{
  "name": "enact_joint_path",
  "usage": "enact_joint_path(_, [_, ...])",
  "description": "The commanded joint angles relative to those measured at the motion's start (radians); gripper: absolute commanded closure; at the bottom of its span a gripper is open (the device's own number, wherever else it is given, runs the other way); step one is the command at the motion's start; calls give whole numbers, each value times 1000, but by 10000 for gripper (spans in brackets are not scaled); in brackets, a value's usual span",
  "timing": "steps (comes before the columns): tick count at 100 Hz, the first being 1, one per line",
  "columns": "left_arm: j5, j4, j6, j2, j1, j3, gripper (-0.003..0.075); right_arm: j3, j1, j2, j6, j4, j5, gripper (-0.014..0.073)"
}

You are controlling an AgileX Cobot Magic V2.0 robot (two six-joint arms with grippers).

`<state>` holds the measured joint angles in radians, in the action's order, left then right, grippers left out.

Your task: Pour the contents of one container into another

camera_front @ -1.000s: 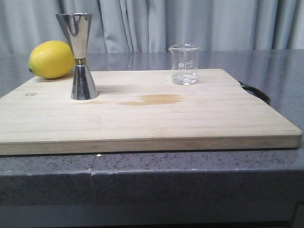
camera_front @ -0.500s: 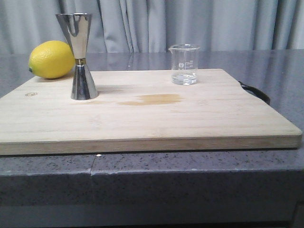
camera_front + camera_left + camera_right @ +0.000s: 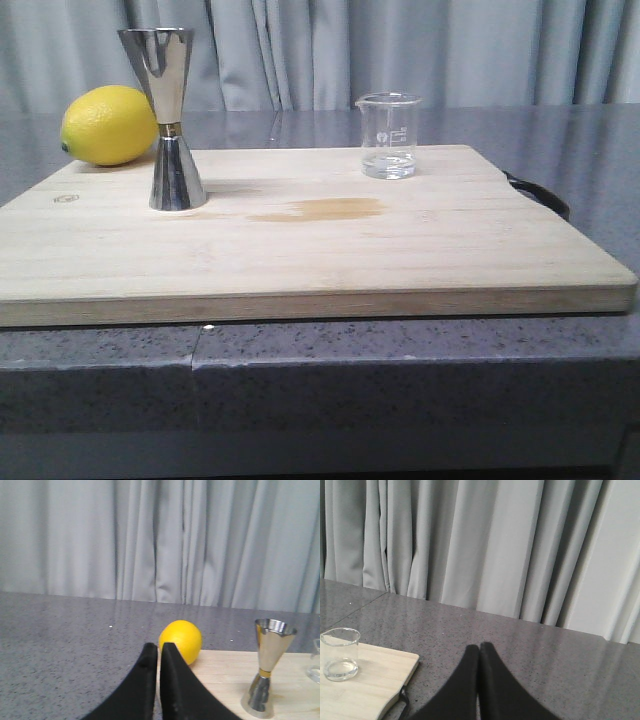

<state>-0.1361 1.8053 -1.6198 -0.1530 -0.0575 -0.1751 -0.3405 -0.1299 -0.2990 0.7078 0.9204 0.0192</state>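
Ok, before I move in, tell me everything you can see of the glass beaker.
The glass beaker is small, clear and cylindrical, with a pouring lip on its rim and faint white printed marks on its side. It stands upright on the wooden cutting board, towards the far right corner, well apart from the steel jigger. A shallow layer of clear liquid sits in its bottom. Nothing but the board touches it; neither claw is near it. The right wrist view shows it upright too.

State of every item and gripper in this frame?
Beaker: upright on the board, a little clear liquid at the bottom.
Jigger: upright on the board, untouched.
Lemon: whole, on the board's far left corner.
Left gripper: shut, empty.
Right gripper: shut, empty.
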Motion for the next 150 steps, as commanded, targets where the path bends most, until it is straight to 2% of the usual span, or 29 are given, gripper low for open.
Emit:
enact_joint_path(1, [42, -90, 15, 23, -20, -7, 739, -27, 4, -7, 4, 2, -44, 669])
enact_joint_path(3, [36, -150, 31, 33, -20, -5, 739, -27, 4, -7, 4, 2, -44, 669])
enact_joint_path(9, [-17, -534, 166, 62, -8, 0, 740, -27, 4, -7, 4, 2, -44, 669])
enact_joint_path(15, [-88, -867, 512, 96, 11, 2, 740, -27, 4, -7, 4, 2, -44, 669])
enact_joint_path(22, [-163, -1166, 902, 131, 41, 10, 740, -27, 4, -7, 4, 2, -44, 669])
enact_joint_path(28, [-225, -1343, 1165, 157, 66, 19, 740, -27, 4, -7, 4, 2, -44, 669])
enact_joint_path(33, [-269, -1455, 1306, 183, 86, 32, 740, -27, 4, -7, 4, 2, -44, 669])
enact_joint_path(40, [-262, -1551, 1456, 182, 108, 60, 740, -27, 4, -7, 4, 2, -44, 669])
enact_joint_path(49, [-217, -1655, 1579, 182, 119, 100, 740, -27, 4, -7, 4, 2, -44, 669])
enact_joint_path(57, [-107, -1710, 1620, 182, 119, 156, 740, -27, 4, -7, 4, 2, -44, 669])
enact_joint_path(64, [65, -1729, 1637, 182, 119, 220, 740, -27, 4, -7, 4, 2, -44, 669])
enact_joint_path(71, [60, -1766, 1637, 182, 119, 209, 739, -27, 4, -7, 4, 2, -44, 669])
enact_joint_path(89, [201, -1818, 1637, 182, 117, 215, 740, -27, 4, -7, 4, 2, -44, 669])
enact_joint_path(117, [214, -1818, 1637, 182, 110, 215, 740, -27, 4, -7, 4, 2, -44, 669])
enact_joint_path(137, [229, -1825, 1637, 182, 38, 215, 740, -27, 4, -7, 4, 2, -44, 669])
enact_joint_path(150, [227, -1825, 1637, 182, 33, 215, 739, -27, 4, -7, 4, 2, -44, 669])
